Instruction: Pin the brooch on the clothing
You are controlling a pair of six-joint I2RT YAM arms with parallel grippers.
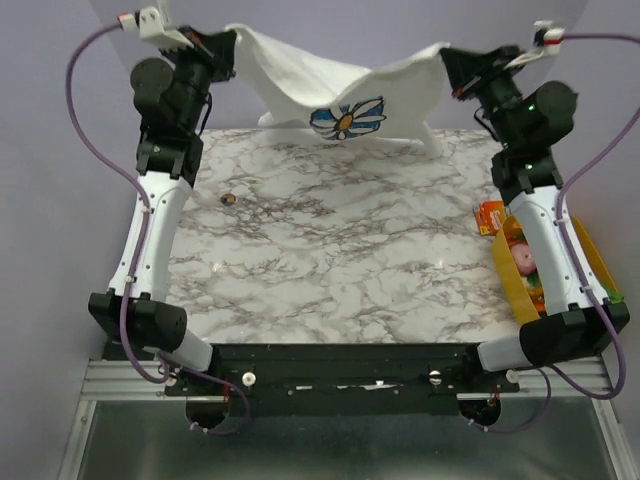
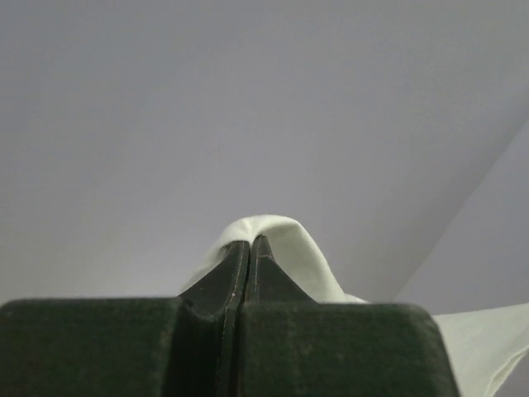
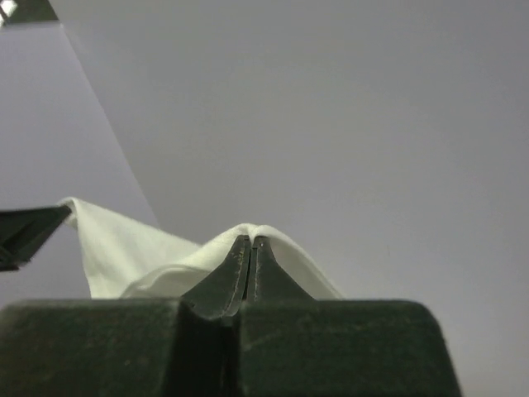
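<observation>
Plain lilac-grey walls point(image 1: 35, 250) surround a marble-patterned table point(image 1: 330, 270); a metal rail point(image 1: 120, 378), possibly aluminium, fronts it.

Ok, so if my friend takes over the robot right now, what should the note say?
Left gripper: shut on one end of the T-shirt.
Right gripper: shut on the other end; it hangs between them over the far edge of the table.
Brooch: lies on the table, left side, not held.
Done: shirt lifted. Left: spread it, fetch the brooch, pin it.
</observation>
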